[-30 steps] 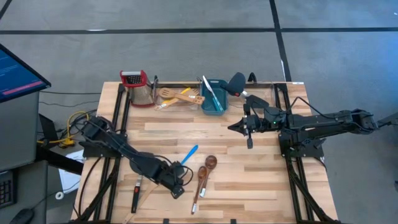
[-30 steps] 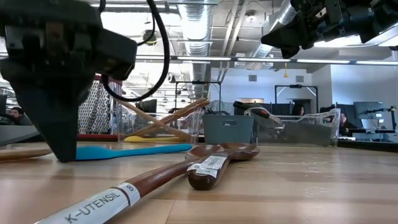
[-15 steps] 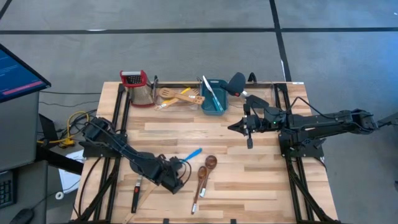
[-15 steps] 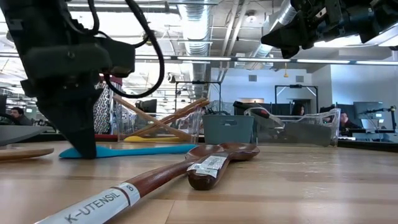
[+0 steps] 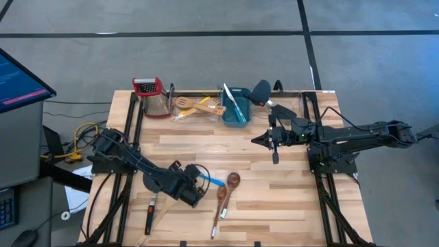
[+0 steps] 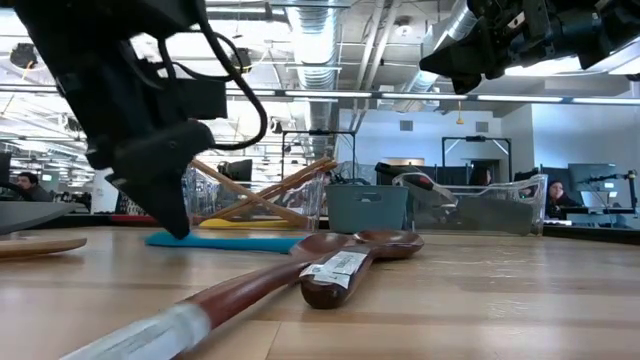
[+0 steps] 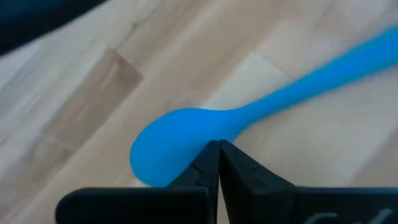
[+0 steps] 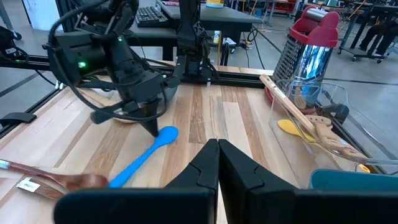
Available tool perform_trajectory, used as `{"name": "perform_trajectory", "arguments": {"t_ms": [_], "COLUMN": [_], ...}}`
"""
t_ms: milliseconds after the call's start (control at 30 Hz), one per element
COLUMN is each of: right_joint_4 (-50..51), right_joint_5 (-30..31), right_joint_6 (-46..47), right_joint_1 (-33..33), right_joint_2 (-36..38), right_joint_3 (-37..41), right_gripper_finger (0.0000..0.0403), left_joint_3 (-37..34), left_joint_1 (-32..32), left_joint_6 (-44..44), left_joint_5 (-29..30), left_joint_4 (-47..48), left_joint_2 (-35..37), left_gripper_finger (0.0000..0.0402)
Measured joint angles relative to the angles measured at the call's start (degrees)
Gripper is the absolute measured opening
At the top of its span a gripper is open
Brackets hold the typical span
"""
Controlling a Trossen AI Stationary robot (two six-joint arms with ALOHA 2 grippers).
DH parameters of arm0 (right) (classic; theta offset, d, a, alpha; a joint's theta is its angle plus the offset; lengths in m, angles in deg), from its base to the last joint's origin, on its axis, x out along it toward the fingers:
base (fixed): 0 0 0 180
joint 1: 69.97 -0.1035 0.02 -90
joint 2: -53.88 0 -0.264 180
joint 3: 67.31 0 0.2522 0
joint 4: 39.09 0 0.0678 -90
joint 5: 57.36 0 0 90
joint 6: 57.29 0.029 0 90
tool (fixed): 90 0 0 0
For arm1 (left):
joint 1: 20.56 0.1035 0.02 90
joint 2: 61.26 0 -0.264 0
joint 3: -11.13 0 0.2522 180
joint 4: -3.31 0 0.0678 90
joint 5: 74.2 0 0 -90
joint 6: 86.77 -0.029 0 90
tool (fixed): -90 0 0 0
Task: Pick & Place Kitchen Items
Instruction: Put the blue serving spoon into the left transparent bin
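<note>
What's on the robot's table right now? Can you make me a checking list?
Surface: pale wooden table, bare at the right front.
Job's things: blue spoon flat on the wood; two brown wooden spoons beside it; pale wooden utensils in a clear bin at the back; black spatula at the front left.
Clutter: red-topped grater; teal tub.
Claws: left claw shut, tips on the blue spoon's bowl; right claw shut, raised above the table, holding nothing.
Cables: yellow and black wires off the left edge.
Surroundings: grey floor; monitor at left.
</note>
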Motion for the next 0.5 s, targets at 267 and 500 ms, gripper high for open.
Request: {"name": "perform_trajectory", "arguments": {"t_ms": [267,500], "right_joint_4": [0.00,-0.01], "right_joint_5": [0.00,0.00], "right_joint_6": [-0.02,-0.02], "right_joint_1": [0.02,0.00], "right_joint_2": [0.00,0.00], "right_joint_3": [0.00,0.00], "right_gripper_finger": [0.0001,0.0001], "left_joint_3": [-1.86,-1.99], "left_joint_1": [1.68,1.77], "left_joint_6": [-0.04,-0.02], "left_joint_5": [2.59,3.71], "left_joint_4": [-0.65,-0.58], "left_joint_2": [0.21,0.11], "left_gripper_finger": [0.0001,0.0001]}}
